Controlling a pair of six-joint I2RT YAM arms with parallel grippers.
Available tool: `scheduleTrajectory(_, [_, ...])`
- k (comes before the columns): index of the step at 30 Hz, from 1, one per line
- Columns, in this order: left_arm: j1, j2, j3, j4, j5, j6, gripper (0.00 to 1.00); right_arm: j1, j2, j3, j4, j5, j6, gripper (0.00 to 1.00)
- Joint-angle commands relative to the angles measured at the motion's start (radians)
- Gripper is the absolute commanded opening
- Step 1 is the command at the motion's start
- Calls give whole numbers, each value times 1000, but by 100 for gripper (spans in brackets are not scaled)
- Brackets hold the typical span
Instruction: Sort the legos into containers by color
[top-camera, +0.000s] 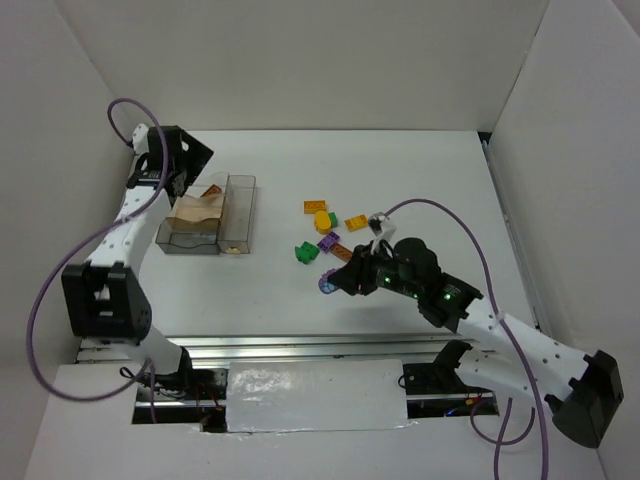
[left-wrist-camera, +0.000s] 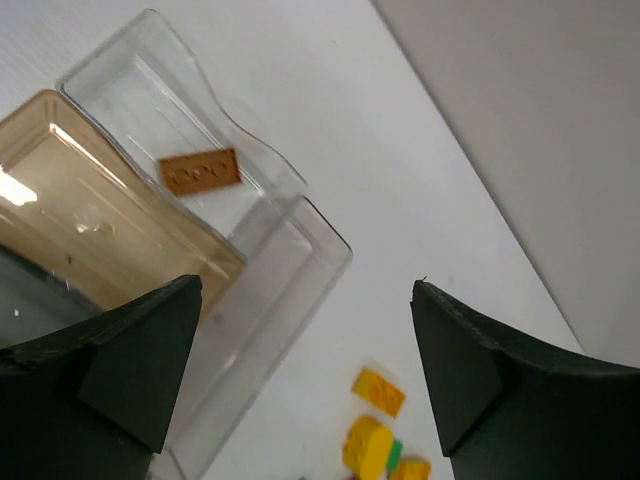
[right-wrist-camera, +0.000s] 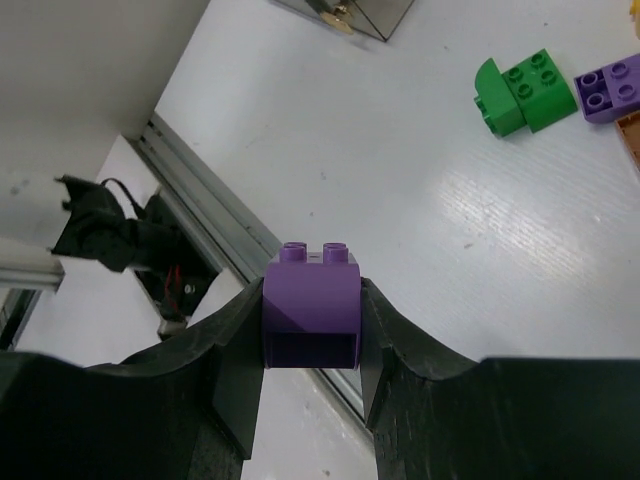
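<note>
Right gripper (right-wrist-camera: 310, 335) is closed on a purple brick (right-wrist-camera: 308, 290) near the front edge of the table (top-camera: 420, 170). Only the wrist view shows the studs: they point away from the wrist, in a row spanning the jaws. Left gripper (left-wrist-camera: 305, 340) is wide open and empty over the bins (left-wrist-camera: 300, 215).

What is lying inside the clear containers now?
One orange flat brick lies in a clear bin. In the wrist view, the left gripper covers the bins' near ends.

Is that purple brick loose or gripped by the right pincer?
Gripped: the small purple plastic brick sits clamped between the right pincer's two dark fingers in the wrist view.
</note>
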Motion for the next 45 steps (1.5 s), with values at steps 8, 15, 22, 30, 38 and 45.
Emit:
scheduleTrajectory(8, [-178,-597,-124,-475,-101,221,99,17,739,635,-42,139,-5,4])
scheduleTrajectory(15, [-179,-948,-303,-523,-311,326,100,27,1230,1219,-194,221,-15,5])
scheduleTrajectory(22, [-219,-1113,-414,-501,-371,327,100,33,1377,1331,-121,181,-11,8])
scheduleTrajectory(30, [-221,-1061,-420,-478,-289,367,99,53,1408,1312,-27,143,30,9])
scheduleTrajectory(38, [-222,-1056,-429,-455,-231,390,100,62,1495,1375,14,162,41,22])
scheduleTrajectory(45, [-225,-1059,-426,-458,-237,393,100,63,1512,1444,-30,161,10,77])
